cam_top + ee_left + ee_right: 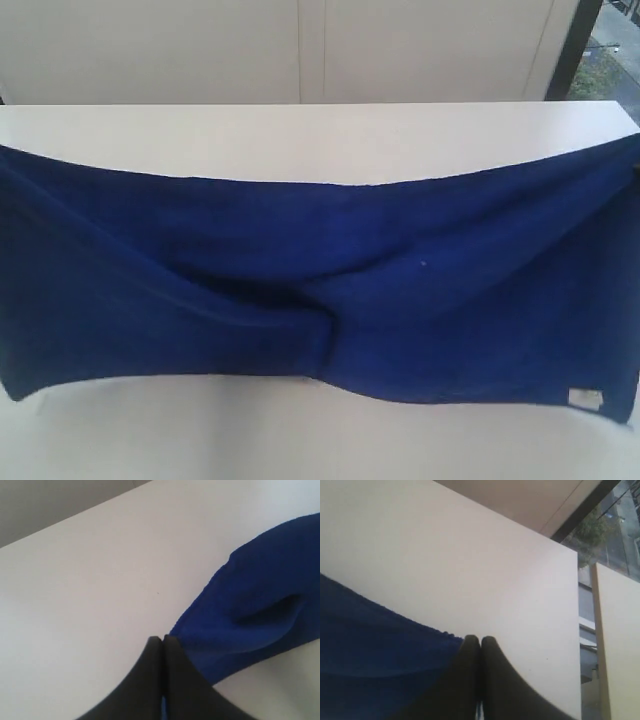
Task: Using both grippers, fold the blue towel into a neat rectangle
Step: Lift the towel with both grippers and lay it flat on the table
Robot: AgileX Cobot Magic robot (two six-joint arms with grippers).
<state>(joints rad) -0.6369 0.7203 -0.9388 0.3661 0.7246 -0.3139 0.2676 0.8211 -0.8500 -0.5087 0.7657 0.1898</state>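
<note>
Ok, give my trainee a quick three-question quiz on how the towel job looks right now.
1. True or false: the blue towel lies flat and smooth on the table.
2. In the exterior view, the towel's white label sits at its: A lower right corner; B lower left corner; C middle.
3. Fill in: the jaws of the left tool and the right tool are both ____.
Key: 1 false, it is bunched, with a fold near the middle; 2 A; 3 shut.

Exterior cam: close, front-on across the desk (300, 140). Wrist cams: tight, looking past their jaws. All share the blue towel (420, 300).
</note>
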